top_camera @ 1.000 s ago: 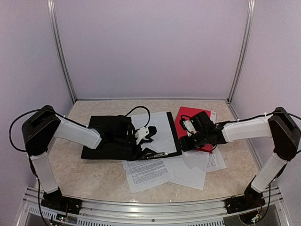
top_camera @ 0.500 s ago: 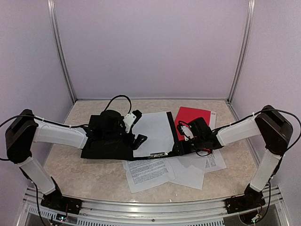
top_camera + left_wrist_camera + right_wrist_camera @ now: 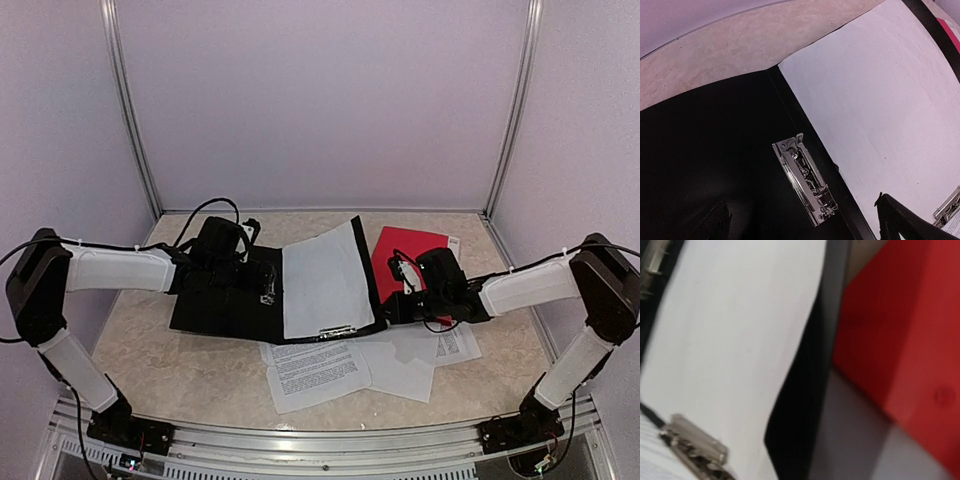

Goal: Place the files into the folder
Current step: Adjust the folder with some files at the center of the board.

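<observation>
Lilac walls enclosed a beige stone-patterned tabletop, where an open black folder lay flat on its left half while its right half tilted upward. One blank white sheet already lay on that raised half, its near edge under a silver metal clip. The filing looked begun but far from done: several loose white paper sheets, printed with dense text, lay on the table just in front of the folder, outside it. The left gripper hung spread wide over the bare black half, holding nothing, above a silver spine clamp. The right gripper was pressed together at the raised cover's outer edge and seemed to pinch it, though the contact was too dark to confirm and its wrist view was blurred, showing no fingers. A flat red card lay partly hidden behind that arm, and the overlapping sheets could not be counted.
</observation>
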`<action>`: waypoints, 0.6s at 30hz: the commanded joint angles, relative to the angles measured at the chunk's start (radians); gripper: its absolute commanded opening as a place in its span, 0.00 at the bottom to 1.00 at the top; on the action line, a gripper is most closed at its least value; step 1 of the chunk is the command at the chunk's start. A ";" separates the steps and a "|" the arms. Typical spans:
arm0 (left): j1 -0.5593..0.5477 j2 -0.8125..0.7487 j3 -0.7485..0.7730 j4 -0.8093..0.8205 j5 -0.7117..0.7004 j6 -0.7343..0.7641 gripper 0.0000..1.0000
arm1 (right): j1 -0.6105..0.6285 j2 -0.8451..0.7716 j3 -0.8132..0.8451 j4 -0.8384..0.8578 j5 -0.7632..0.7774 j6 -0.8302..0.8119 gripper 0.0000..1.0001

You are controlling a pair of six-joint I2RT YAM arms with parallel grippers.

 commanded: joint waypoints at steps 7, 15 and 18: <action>-0.050 0.119 0.151 -0.169 -0.036 -0.190 0.99 | 0.086 -0.343 -0.262 0.155 0.109 0.328 0.00; -0.086 0.217 0.223 -0.153 0.053 -0.224 0.94 | 0.291 -0.470 -0.318 0.085 0.340 0.528 0.00; -0.092 0.253 0.231 -0.149 0.049 -0.193 0.94 | 0.343 -0.485 -0.326 0.065 0.388 0.572 0.00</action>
